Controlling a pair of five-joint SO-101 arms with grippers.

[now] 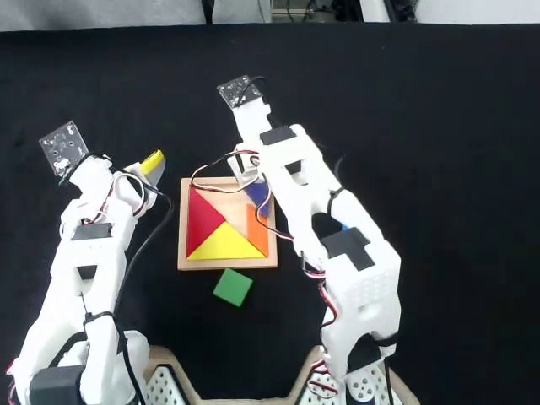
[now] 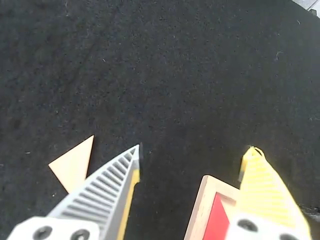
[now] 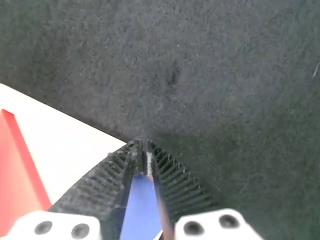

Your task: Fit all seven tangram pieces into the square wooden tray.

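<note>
Black table (image 1: 439,126) seen from above, with two white arms standing at its near edge. The square wooden tray (image 1: 226,264) lies at the table's middle. The right arm extends over it. The right gripper (image 3: 142,145) is clamped on a blue piece (image 3: 142,205), whose length runs along the fingers, above the tray's far right corner. Bare wood shows there, likely its slot. The left gripper (image 2: 195,149) hangs with fingers spread just off the tray's far left corner, a pale triangle (image 2: 75,162) beside it. A red triangle (image 1: 202,221), yellow triangle (image 1: 226,245) and orange piece (image 1: 257,229) lie in the tray. A green square (image 1: 233,287) sits just off its near edge.
</note>
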